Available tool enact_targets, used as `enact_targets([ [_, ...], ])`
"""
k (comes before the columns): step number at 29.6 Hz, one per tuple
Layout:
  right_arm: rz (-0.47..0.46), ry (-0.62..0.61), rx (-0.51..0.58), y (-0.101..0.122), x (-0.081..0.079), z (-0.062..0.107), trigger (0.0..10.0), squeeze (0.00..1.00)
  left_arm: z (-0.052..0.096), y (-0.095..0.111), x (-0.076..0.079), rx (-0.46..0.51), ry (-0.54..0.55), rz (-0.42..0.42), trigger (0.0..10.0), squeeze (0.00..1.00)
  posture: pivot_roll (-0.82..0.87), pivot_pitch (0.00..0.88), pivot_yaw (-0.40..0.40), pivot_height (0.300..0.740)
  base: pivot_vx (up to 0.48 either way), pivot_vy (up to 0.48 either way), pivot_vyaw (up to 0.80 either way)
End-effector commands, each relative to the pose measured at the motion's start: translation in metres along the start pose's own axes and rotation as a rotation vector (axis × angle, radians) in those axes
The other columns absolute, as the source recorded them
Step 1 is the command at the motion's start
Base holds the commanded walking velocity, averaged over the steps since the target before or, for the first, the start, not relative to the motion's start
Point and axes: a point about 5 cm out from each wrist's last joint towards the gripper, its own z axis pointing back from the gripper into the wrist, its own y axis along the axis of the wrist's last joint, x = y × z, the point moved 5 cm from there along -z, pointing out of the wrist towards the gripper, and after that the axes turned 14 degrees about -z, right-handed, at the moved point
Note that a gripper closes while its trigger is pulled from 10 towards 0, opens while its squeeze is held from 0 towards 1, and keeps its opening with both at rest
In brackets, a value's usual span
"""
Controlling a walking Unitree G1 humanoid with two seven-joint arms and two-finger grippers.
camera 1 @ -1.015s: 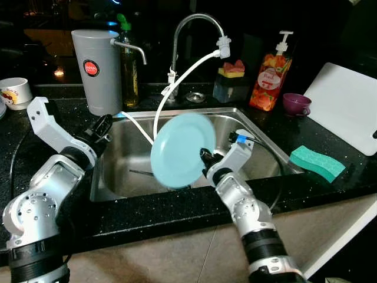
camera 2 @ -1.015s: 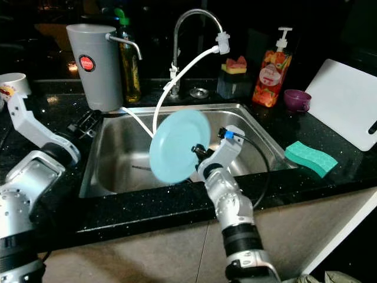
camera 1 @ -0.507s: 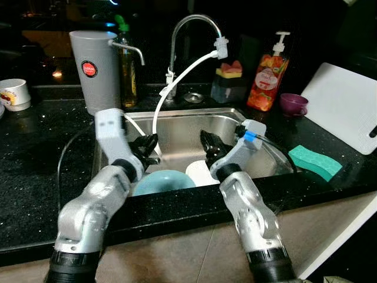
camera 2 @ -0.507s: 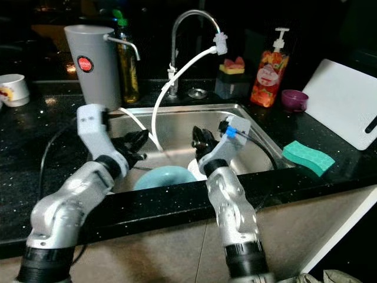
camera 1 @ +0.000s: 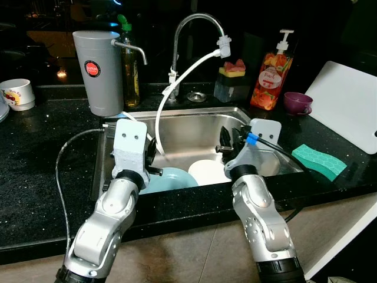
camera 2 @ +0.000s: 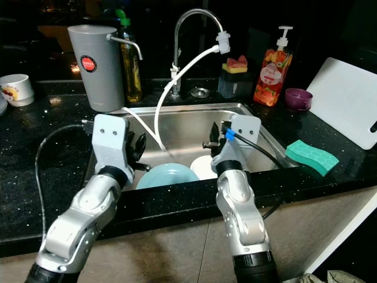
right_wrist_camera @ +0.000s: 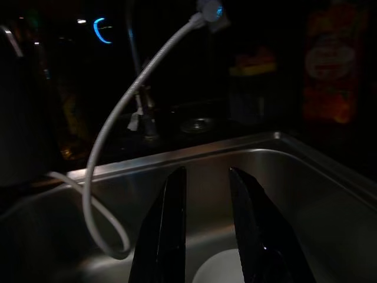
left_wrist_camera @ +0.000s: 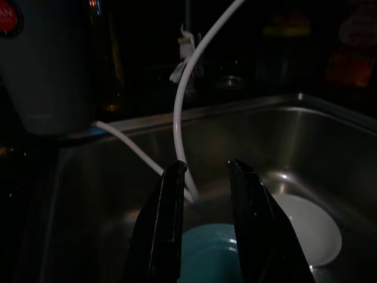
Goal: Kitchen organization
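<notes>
A light blue plate [camera 1: 172, 180] lies flat in the steel sink [camera 1: 177, 112], near its front wall. A white plate [camera 1: 206, 171] lies beside it on the sink floor. My left gripper [left_wrist_camera: 206, 167] hangs over the sink's left part, high above the blue plate, open and holding nothing. Over the white plate my right gripper [right_wrist_camera: 206, 172] is also open and holds nothing. A white hose [camera 1: 177, 82] runs from the faucet [camera 1: 194, 23] down into the sink between the two arms.
A grey water dispenser [camera 1: 97, 71] and an oil bottle [camera 1: 129, 65] stand at the back left, a white mug [camera 1: 16, 94] at far left. An orange soap bottle [camera 1: 268, 73], a purple cup [camera 1: 296, 103], a white cutting board [camera 1: 347, 103] and a green sponge [camera 1: 321, 161] are on the right counter.
One second ago my right gripper held the blue plate upright over the sink; the plate now lies in the sink and the gripper has let go. My left arm swung in from the left counter.
</notes>
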Motion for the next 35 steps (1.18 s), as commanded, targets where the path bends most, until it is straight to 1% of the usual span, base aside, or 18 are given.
enact_targets([
  [1,0.009,-0.029,-0.008,-0.002,0.006,0.001,10.0,0.00,0.002,0.000,0.000,0.008,0.011,-0.013,10.0,0.00,0.11,0.122,-0.052,0.740,0.000,0.000,0.00],
  [4,0.008,-0.025,-0.016,-0.003,0.002,0.001,10.0,0.00,0.001,0.004,0.002,0.026,0.020,-0.016,10.0,0.00,0.12,0.125,-0.055,0.740,0.000,0.000,0.00],
  [10,-0.010,-0.032,-0.026,-0.003,0.005,0.002,10.0,0.00,0.004,0.006,0.005,0.032,0.028,-0.020,10.0,0.00,0.13,0.127,-0.064,0.740,0.000,0.000,0.00],
  [12,-0.016,-0.038,-0.022,-0.001,0.006,0.001,10.0,0.00,0.005,0.007,0.009,0.040,0.019,-0.021,10.0,0.00,0.13,0.120,-0.067,0.740,0.000,0.000,0.00],
  [15,-0.021,-0.039,-0.005,0.004,0.001,-0.001,10.0,0.00,0.005,0.008,0.012,0.049,0.011,-0.027,10.0,0.00,0.12,0.114,-0.066,0.740,0.000,0.000,0.00],
  [19,-0.029,-0.030,0.011,0.011,-0.003,-0.003,10.0,0.00,0.001,0.014,0.011,0.070,0.021,-0.031,10.0,0.00,0.12,0.112,-0.066,0.740,0.000,0.000,0.00],
  [23,-0.028,-0.032,0.022,0.017,-0.001,-0.004,10.0,0.00,-0.001,0.014,0.007,0.054,0.041,0.026,10.0,0.00,0.12,0.103,-0.073,0.740,0.000,0.000,0.00],
  [27,-0.033,-0.029,0.027,0.019,-0.001,-0.005,10.0,0.00,-0.002,0.019,0.007,0.068,0.044,0.023,10.0,0.00,0.13,0.100,-0.070,0.740,0.000,0.000,0.00],
  [29,-0.042,-0.029,0.031,0.020,-0.004,-0.005,10.0,0.00,-0.003,0.021,0.009,0.079,0.035,0.023,10.0,0.00,0.13,0.091,-0.076,0.740,0.000,0.000,0.00],
  [32,-0.055,-0.011,0.039,0.022,-0.014,-0.005,10.0,0.00,-0.004,0.025,0.017,0.092,0.024,0.030,10.0,0.00,0.12,0.085,-0.076,0.740,0.000,0.000,0.00],
  [35,-0.051,0.003,0.042,0.024,-0.018,-0.004,10.0,0.00,-0.005,0.027,0.020,0.097,0.022,0.033,10.0,0.00,0.12,0.085,-0.076,0.740,0.000,0.000,0.00],
])
